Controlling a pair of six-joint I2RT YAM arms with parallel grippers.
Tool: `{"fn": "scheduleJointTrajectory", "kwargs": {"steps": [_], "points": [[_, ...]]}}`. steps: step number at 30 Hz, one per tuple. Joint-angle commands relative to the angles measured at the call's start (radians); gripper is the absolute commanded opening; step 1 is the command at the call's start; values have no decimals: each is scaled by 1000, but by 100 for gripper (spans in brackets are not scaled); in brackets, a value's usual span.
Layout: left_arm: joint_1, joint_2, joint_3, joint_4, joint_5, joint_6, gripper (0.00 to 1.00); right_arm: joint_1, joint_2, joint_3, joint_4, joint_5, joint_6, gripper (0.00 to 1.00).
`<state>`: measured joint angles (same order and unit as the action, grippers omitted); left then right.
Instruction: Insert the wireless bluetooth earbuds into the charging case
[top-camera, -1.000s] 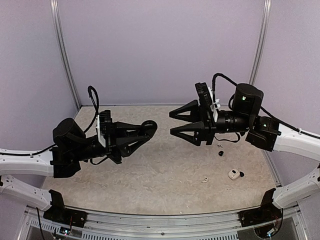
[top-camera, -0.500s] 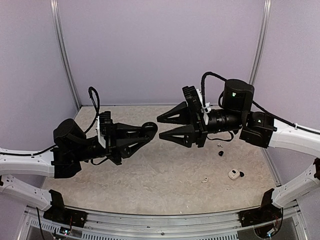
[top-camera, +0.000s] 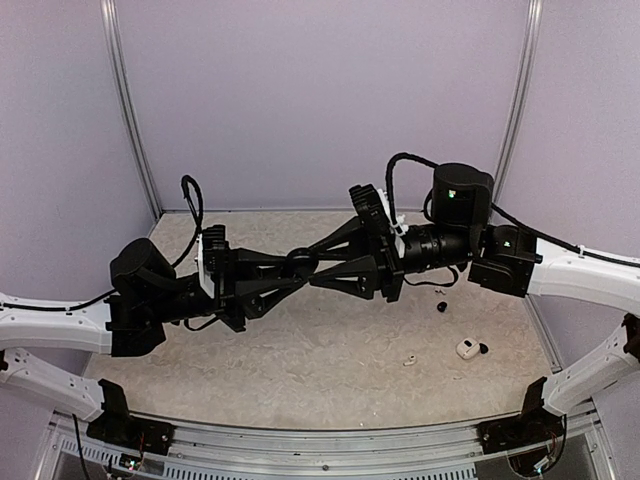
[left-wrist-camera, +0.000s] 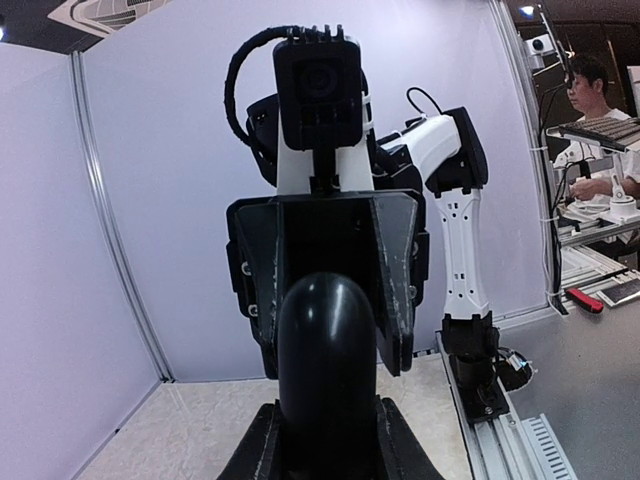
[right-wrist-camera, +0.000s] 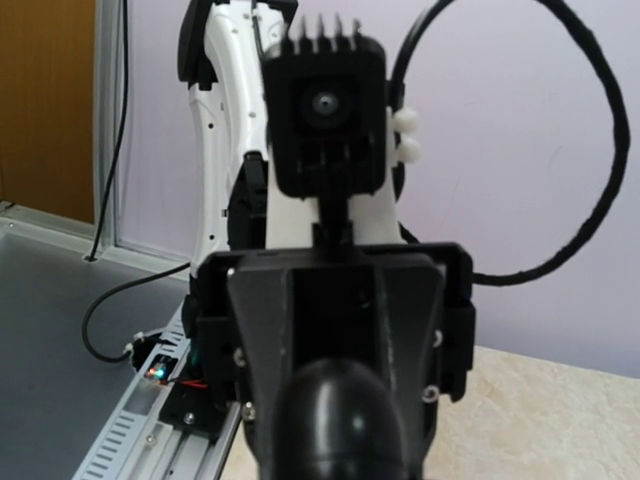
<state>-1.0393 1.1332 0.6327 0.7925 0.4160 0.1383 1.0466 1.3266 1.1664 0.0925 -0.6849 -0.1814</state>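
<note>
A black oval charging case (top-camera: 300, 262) hangs in mid-air above the table, and my left gripper (top-camera: 295, 266) is shut on it. In the left wrist view the case (left-wrist-camera: 327, 370) stands up between my own fingers (left-wrist-camera: 255, 445). My right gripper (top-camera: 311, 263) faces it from the other side, its jaws open, one on each side of the case's free end with a small gap. The right wrist view shows the case (right-wrist-camera: 340, 420) at the bottom centre. On the table at the right lie a black earbud (top-camera: 441, 307) and a white earbud (top-camera: 409, 361).
A white oval case (top-camera: 466, 348) sits near the table's right edge with a small black bit (top-camera: 483, 348) against it. Both arms meet over the speckled tabletop (top-camera: 320, 330). Walls close the back and sides, and a metal rail (top-camera: 330, 440) runs along the near edge.
My right gripper has travelled left to the held black case and its jaws have narrowed around it. The left arm and the case have stayed in place.
</note>
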Motion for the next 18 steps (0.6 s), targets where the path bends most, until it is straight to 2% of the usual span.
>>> {"fn": "scheduleJointTrajectory", "kwargs": {"steps": [1,8,12,15,18], "points": [[1,7,-5,36,6,-6,11,16,2,32,10,-21,13,35],[-1,8,-7,32,6,-6,12,16,0,30,6,-13,20,27],[-2,7,-4,24,-4,-6,16,16,-2,33,-2,-10,22,22],[-3,6,4,-12,-34,-5,30,16,-9,40,-23,12,17,19],[-3,-12,10,-68,-72,7,38,16,-22,43,-54,49,11,17]]}}
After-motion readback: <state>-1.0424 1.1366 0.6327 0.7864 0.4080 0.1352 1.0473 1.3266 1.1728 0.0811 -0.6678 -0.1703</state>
